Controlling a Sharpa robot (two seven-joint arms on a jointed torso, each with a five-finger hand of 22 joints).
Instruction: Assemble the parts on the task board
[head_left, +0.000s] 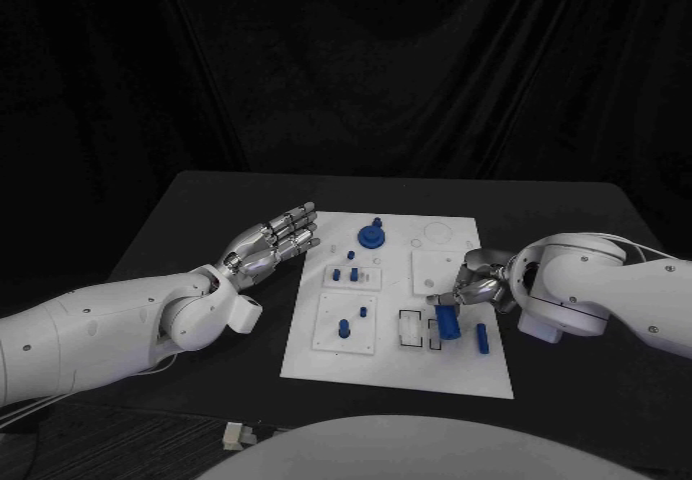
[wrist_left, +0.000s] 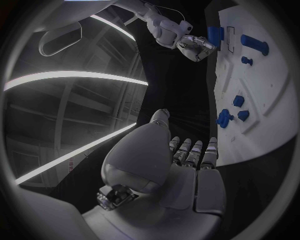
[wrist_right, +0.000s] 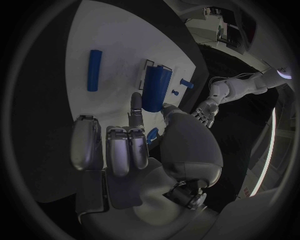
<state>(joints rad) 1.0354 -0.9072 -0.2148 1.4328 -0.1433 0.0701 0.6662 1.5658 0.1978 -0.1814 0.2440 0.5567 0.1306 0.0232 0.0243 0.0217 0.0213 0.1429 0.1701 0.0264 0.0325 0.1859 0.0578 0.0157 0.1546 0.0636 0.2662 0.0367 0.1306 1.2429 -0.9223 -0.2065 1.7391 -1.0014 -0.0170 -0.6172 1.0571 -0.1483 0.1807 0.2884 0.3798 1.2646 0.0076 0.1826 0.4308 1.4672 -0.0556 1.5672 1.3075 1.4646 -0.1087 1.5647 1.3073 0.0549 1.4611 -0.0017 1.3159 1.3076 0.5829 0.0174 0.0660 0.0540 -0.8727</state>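
While the left hand (head_left: 271, 243) hovers open, fingers straight and empty, at 9 o'clock of the task board (head_left: 325, 350), the right hand (head_left: 477, 286) pinches a large blue part (wrist_right: 152, 135).

Dim, dark surroundings; fisheye bending at wrist-view edges

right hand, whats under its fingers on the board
A large blue piece sticks out from between the fingers of the right hand, over the task board. Most of it is in plain view.
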